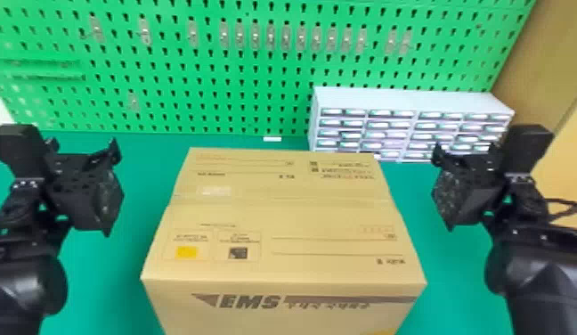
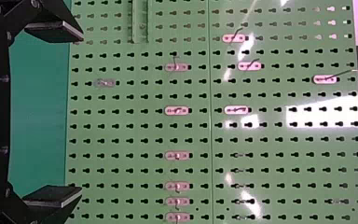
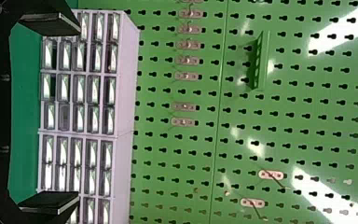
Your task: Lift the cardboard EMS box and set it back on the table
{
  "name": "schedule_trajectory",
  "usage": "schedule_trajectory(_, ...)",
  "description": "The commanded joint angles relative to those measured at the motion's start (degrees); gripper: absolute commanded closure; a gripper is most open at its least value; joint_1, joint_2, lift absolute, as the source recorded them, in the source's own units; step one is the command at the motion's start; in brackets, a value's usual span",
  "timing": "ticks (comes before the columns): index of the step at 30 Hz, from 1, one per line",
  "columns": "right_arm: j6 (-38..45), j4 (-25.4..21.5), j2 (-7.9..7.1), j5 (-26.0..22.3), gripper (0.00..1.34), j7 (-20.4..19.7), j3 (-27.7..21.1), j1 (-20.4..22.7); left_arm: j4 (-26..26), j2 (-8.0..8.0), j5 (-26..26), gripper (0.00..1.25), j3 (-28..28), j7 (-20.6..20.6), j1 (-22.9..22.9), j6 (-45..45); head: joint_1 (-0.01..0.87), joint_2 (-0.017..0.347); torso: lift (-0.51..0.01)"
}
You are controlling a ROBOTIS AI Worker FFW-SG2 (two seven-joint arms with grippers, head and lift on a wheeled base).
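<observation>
Big box between two open grippers

The cardboard EMS box [image 1: 278, 214] is in the middle, over the green table [image 1: 136, 178]. Its bottom is hidden, so I cannot tell if it touches the table. Its top is shut and flat. Near the front of the top, toward the left, there is a yellow square [image 1: 186, 252] with a dark square [image 1: 237, 253] beside it. Big dark marks [image 1: 249, 301] go across the front side.

The left gripper [image 1: 83, 146] is on the left of the box, apart from it. Its two black fingers [image 2: 51, 196] are wide open in the left wrist view, with nothing between them. The right gripper [image 1: 465, 150] is on the right side, and it does not touch the box either. Its two black fingers [image 3: 49, 203] are wide open too, and they hold nothing. Both grippers point away toward the back.

A white set of little drawers [image 1: 412, 100] stands on the table, behind the box and to the right. Behind it all is a tall green board [image 1: 212, 98] full of small holes. Small clear holders [image 1: 255, 35] hang in a row on it, and a green shelf [image 1: 38, 69] sticks out at the left. A little white strip [image 1: 272, 139] lies at the back of the table.
</observation>
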Motion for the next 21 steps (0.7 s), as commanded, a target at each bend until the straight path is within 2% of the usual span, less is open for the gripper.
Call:
schedule_trajectory(1,0.0,0.0,0.08,-0.1,0.07,0.0,-0.1,0.1,0.0,0.0,0.0,0.13,0.0,0.0,0.0,-0.2,0.678,-0.017,0.0)
schedule_trajectory(21,0.0,0.0,0.34,0.0,0.07,0.0,-0.1,-0.2,0.0,0.0,0.0,0.13,0.0,0.0,0.0,-0.4,0.678,-0.017,0.0)
